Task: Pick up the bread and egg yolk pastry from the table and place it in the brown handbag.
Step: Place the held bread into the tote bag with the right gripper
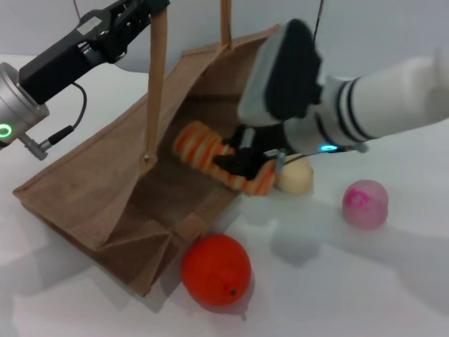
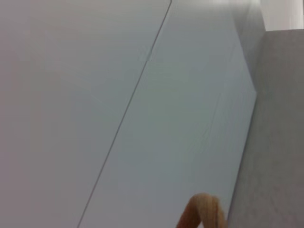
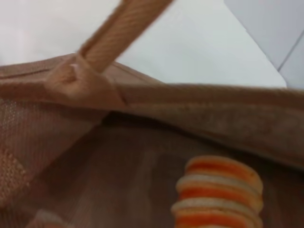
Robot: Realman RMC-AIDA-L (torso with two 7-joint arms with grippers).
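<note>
The brown handbag (image 1: 105,196) lies on its side on the table with its mouth facing right. My left gripper (image 1: 144,10) is up at the top, shut on one tan handle (image 1: 158,77), and holds the bag open. My right gripper (image 1: 242,160) is shut on the striped orange and cream bread (image 1: 200,147). The bread lies across the bag's mouth, its far end inside. In the right wrist view the bread (image 3: 218,190) points into the bag's interior (image 3: 118,171). The egg yolk pastry (image 1: 295,177) sits on the table just right of the bread and the gripper.
An orange-red fruit (image 1: 216,271) sits in front of the bag's near corner. A pink ball (image 1: 365,203) lies to the right of the pastry. The second handle (image 1: 226,21) rises at the back. The left wrist view shows only a handle tip (image 2: 202,211) and walls.
</note>
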